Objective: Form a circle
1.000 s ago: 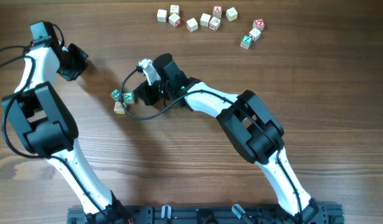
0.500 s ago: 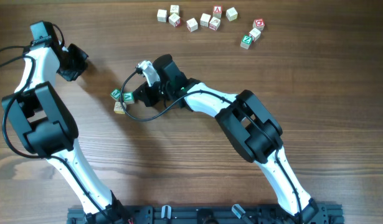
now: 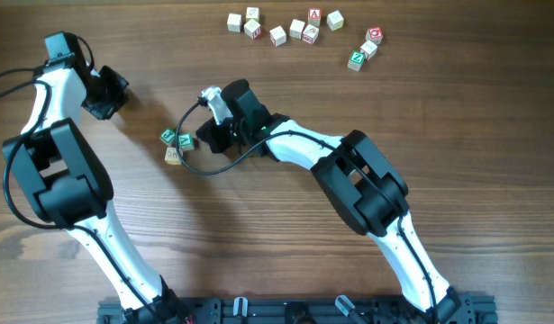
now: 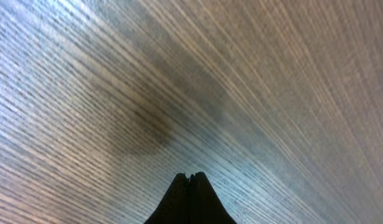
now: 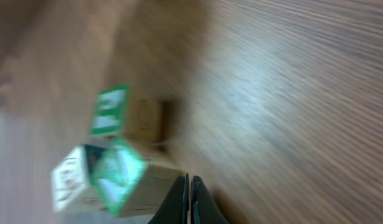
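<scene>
The circle is a small cluster of three wooden cubes left of centre: two green-faced cubes point(image 3: 168, 136) point(image 3: 185, 140) and a pale yellowish-marked cube point(image 3: 173, 155) just below them. In the right wrist view one green-faced cube point(image 5: 110, 111) stands behind, another point(image 5: 119, 171) in front, and the pale cube point(image 5: 70, 177) at the left. My right gripper point(image 3: 200, 141) point(image 5: 190, 182) is shut and empty, its tips against the near green cube's wooden side. My left gripper point(image 3: 117, 90) point(image 4: 191, 177) is shut over bare wood at the far left.
Several loose alphabet cubes point(image 3: 277, 35) lie in a row along the table's far edge, with three more point(image 3: 374, 36) point(image 3: 357, 60) at their right end. A black cable point(image 3: 191, 166) loops from the right wrist just beside the cluster.
The right gripper has edged very slightly towards the cluster. The three cubes and the left arm have barely shifted.
</scene>
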{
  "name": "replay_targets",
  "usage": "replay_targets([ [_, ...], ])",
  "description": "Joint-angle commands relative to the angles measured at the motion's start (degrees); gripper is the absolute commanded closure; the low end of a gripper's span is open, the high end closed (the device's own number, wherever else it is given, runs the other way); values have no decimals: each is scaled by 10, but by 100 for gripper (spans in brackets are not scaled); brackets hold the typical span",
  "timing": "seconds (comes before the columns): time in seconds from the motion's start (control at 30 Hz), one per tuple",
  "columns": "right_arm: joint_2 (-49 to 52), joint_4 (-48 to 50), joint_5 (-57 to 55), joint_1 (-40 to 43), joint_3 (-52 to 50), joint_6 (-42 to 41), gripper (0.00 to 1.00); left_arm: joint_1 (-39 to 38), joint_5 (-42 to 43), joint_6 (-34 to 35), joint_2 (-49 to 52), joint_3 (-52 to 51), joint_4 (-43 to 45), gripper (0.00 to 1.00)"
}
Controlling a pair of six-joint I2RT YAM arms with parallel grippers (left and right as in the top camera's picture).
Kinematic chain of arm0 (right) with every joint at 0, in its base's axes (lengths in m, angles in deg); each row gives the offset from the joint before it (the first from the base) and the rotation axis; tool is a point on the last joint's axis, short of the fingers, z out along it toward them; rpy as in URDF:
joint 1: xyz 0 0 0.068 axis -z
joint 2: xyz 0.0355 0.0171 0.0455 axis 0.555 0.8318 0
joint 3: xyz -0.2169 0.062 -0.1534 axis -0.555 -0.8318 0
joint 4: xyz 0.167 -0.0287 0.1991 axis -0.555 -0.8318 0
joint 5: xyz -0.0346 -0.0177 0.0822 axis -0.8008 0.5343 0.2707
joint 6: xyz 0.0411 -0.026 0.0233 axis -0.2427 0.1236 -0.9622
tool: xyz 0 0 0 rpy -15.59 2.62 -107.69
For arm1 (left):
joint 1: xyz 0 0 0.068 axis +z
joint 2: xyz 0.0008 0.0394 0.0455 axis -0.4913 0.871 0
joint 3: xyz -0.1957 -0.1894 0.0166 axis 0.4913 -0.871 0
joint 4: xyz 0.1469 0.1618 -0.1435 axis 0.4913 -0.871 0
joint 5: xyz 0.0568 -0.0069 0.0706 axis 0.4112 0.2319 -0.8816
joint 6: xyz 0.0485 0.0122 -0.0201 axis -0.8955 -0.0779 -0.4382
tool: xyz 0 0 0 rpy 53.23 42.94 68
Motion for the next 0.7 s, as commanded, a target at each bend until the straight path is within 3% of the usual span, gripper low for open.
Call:
replay_targets([
  [0.0, 8, -6, -69, 20, -2, -9, 96, -3, 46, 3, 4, 3, 1, 96],
  [0.23, 8, -25, -68, 83, -2, -91, 96, -42, 54, -4, 4, 3, -11, 96],
  [0.47, 8, -39, -68, 90, -2, -97, 96, -52, 48, -13, 4, 3, -27, 96],
  [0.67, 8, -39, -68, 90, -2, -97, 96, -14, -7, 32, 4, 3, -176, 96],
])
